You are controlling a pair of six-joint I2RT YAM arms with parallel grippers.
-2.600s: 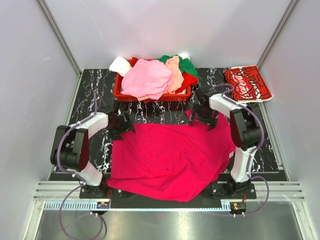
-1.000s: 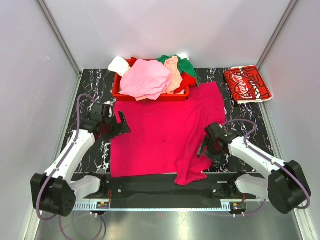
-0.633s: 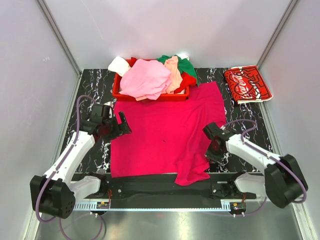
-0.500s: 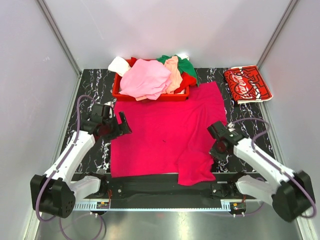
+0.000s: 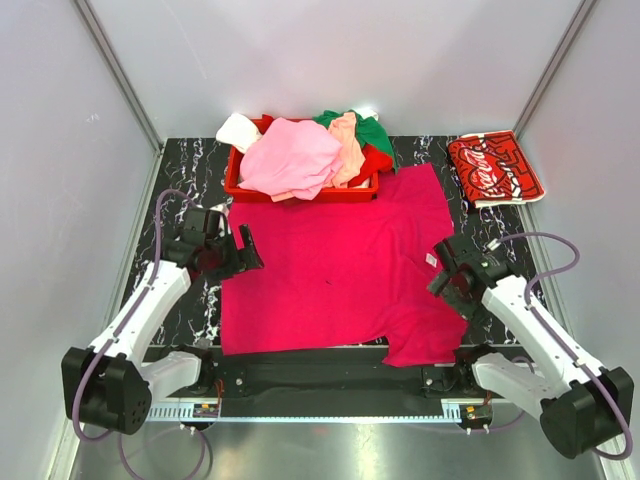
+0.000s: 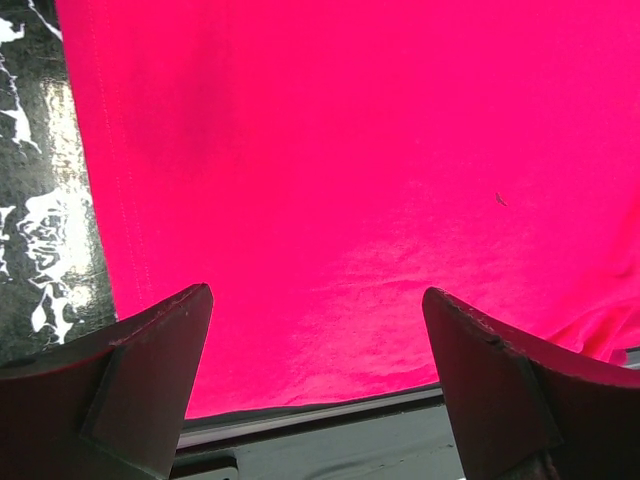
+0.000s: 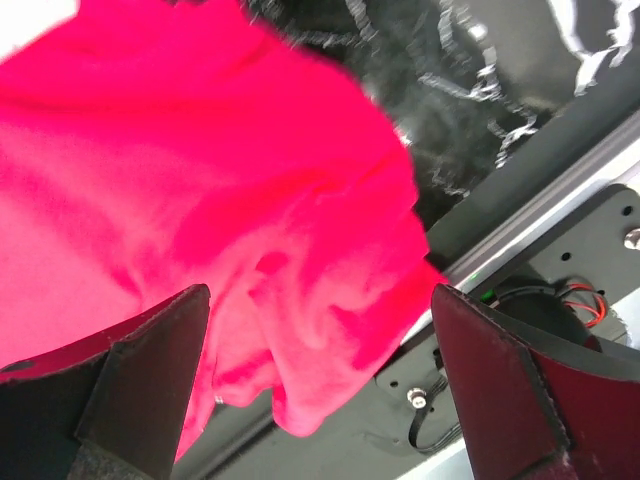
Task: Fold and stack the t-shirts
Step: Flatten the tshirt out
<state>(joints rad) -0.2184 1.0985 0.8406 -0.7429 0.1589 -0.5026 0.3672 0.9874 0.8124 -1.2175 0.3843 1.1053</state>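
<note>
The right gripper (image 5: 450,280), jaws now wide and empty, has just released the magenta t-shirt (image 5: 335,275) after dragging its near right corner outward. The tee lies flatter in front of the red basket (image 5: 300,192). The left gripper (image 5: 243,250) hangs open, empty, at its left edge. Folding can't begin yet; the near right part is still bunched. The Coca-Cola tee (image 5: 495,168) lies right of the basket.

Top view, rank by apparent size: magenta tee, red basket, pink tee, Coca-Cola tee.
1. magenta tee, spread out, clearly largest.
2. red basket, going by its outline; it is mostly covered.
3. pink tee and folded Coca-Cola tee look about alike; not ranking them.
</note>
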